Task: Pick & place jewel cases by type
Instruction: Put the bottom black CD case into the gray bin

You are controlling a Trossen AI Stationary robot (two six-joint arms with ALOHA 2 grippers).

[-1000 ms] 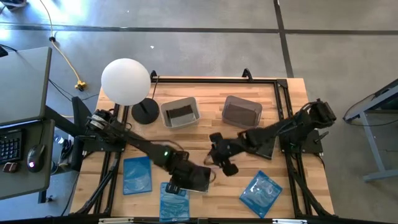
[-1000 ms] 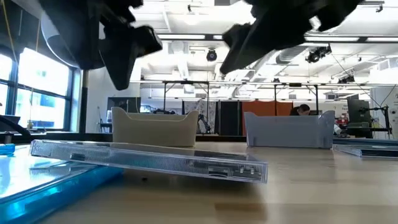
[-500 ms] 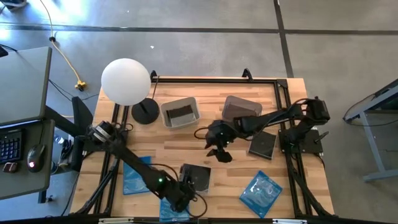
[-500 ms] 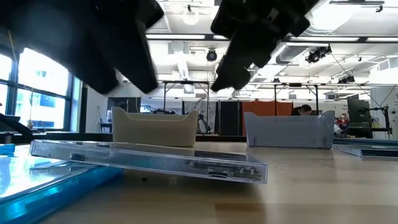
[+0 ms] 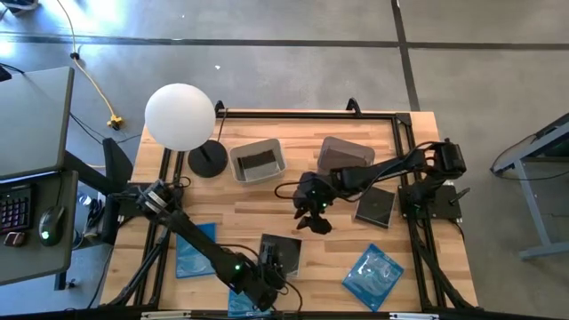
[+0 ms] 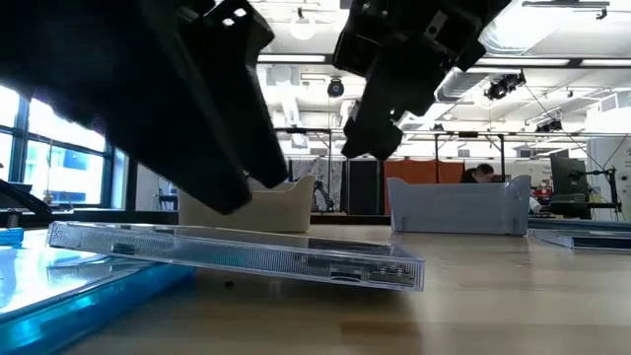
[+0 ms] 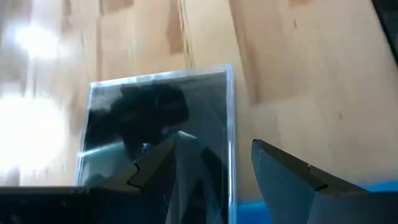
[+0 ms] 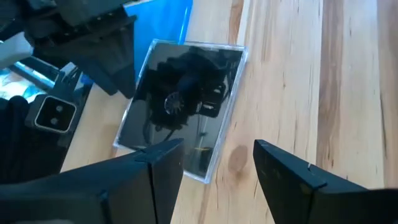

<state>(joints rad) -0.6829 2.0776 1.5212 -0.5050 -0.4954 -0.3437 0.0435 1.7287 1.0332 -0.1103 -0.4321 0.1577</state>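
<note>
Bench (image 5: 267, 191) – sorting barely begun. Left tub (image 5: 257, 161) holds something dark; three blue cases (image 5: 373, 276) and two black cases (image 5: 374, 204) lie outside it. Both grippers (image 5: 313, 220) open, empty – left gripper (image 5: 269, 283) over the nearer black case (image 5: 282, 252).

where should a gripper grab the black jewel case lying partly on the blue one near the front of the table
By its raised edge. The black jewel case lies tilted, one side propped on the blue case and the other resting on the table, so the low view shows a gap beneath. Coming level from that lifted side, one finger could probably slip under and one over. The left gripper, open, is already beside it.
</note>
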